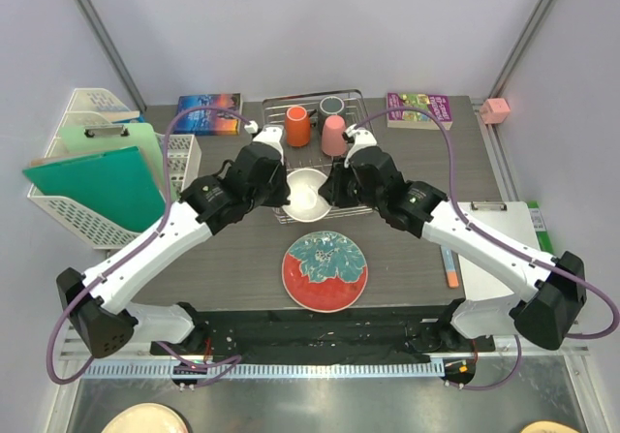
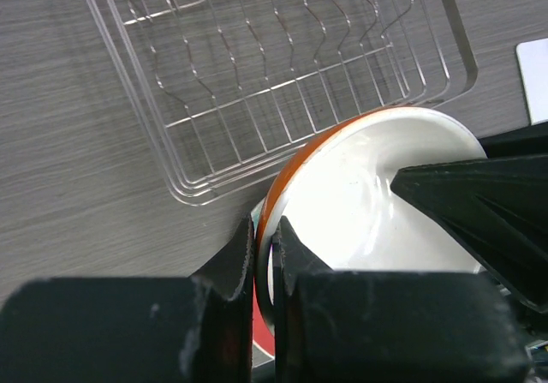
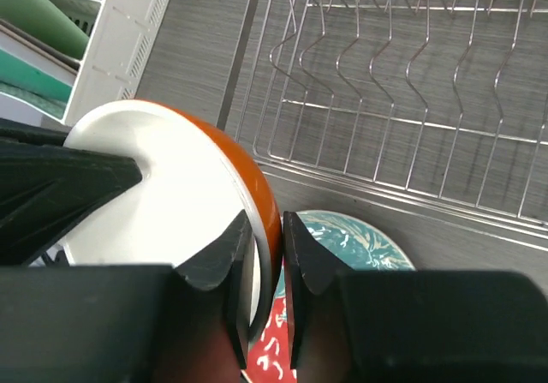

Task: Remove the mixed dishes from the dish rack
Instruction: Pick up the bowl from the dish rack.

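The small orange-and-white bowl (image 1: 308, 193) hangs over the front edge of the silver wire dish rack (image 1: 274, 113), held by my left gripper. My left gripper (image 1: 289, 191) is shut on its left rim (image 2: 265, 246); my right gripper (image 1: 329, 189) is closing on its right rim (image 3: 265, 246). The bowl shows in both wrist views (image 2: 368, 203) (image 3: 171, 194). The orange mug (image 1: 297, 126), pink cup (image 1: 334, 135) and dark grey mug (image 1: 332, 104) stand at the back of the rack. The teal plate with red-orange rim (image 1: 325, 271) lies on the table in front of the rack, also in the right wrist view (image 3: 360, 237).
A white lattice basket (image 1: 73, 210) with green folders stands at the left. Books lie at the back left (image 1: 208, 113) and back right (image 1: 418, 108). A clipboard (image 1: 499, 249) and a pen (image 1: 450, 268) lie at the right. A pink block (image 1: 495, 110) sits at the back right.
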Robot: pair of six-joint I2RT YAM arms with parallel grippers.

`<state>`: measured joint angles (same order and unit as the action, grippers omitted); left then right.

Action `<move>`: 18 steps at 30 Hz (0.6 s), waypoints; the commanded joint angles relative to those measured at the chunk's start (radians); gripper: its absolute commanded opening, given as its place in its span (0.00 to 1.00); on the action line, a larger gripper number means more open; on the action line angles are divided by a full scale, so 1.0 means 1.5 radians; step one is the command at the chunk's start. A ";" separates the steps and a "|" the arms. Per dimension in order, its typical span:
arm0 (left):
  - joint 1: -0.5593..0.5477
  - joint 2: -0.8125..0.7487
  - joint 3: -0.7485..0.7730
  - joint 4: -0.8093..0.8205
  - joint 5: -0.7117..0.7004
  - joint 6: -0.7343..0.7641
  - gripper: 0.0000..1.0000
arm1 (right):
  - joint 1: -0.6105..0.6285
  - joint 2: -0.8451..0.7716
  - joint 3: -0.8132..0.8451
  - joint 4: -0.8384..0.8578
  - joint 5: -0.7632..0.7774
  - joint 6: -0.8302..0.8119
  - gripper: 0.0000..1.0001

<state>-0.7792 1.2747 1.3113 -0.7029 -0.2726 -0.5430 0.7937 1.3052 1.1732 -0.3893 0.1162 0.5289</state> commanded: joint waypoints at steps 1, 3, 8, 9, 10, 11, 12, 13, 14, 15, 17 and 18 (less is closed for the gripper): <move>0.002 -0.017 -0.009 0.042 0.023 -0.004 0.00 | 0.001 -0.007 -0.015 0.035 -0.005 -0.002 0.10; 0.001 -0.019 -0.010 0.038 0.016 -0.001 0.00 | 0.001 -0.020 -0.022 0.034 -0.004 -0.003 0.01; 0.002 -0.031 0.000 0.003 -0.050 0.030 0.55 | 0.001 -0.070 -0.040 -0.009 0.005 0.000 0.01; 0.002 -0.034 0.000 0.000 -0.089 0.032 0.63 | 0.001 -0.087 -0.042 -0.020 0.008 0.001 0.01; 0.002 -0.043 -0.001 -0.003 -0.109 0.036 0.77 | 0.000 -0.095 -0.051 -0.030 0.008 0.002 0.01; 0.002 -0.046 -0.001 -0.008 -0.131 0.042 0.83 | 0.001 -0.104 -0.057 -0.049 0.009 0.004 0.01; 0.002 -0.050 -0.003 -0.009 -0.150 0.044 0.91 | 0.001 -0.112 -0.062 -0.058 0.012 0.009 0.01; 0.002 -0.055 -0.006 -0.010 -0.190 0.046 1.00 | 0.002 -0.125 -0.073 -0.067 0.013 0.012 0.01; 0.001 -0.059 -0.009 -0.012 -0.209 0.046 1.00 | 0.002 -0.131 -0.080 -0.083 0.014 0.015 0.01; 0.003 -0.061 -0.012 -0.012 -0.224 0.044 1.00 | 0.003 -0.135 -0.086 -0.092 0.012 0.021 0.01; 0.003 -0.067 -0.026 -0.013 -0.265 0.034 1.00 | 0.006 -0.138 -0.107 -0.112 0.004 0.026 0.01; 0.003 -0.067 -0.033 -0.013 -0.276 0.022 1.00 | 0.016 -0.133 -0.115 -0.119 0.002 0.027 0.01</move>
<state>-0.8253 1.2163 1.2861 -0.6949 -0.3626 -0.5079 0.8013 1.1477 1.0473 -0.4141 0.1295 0.5667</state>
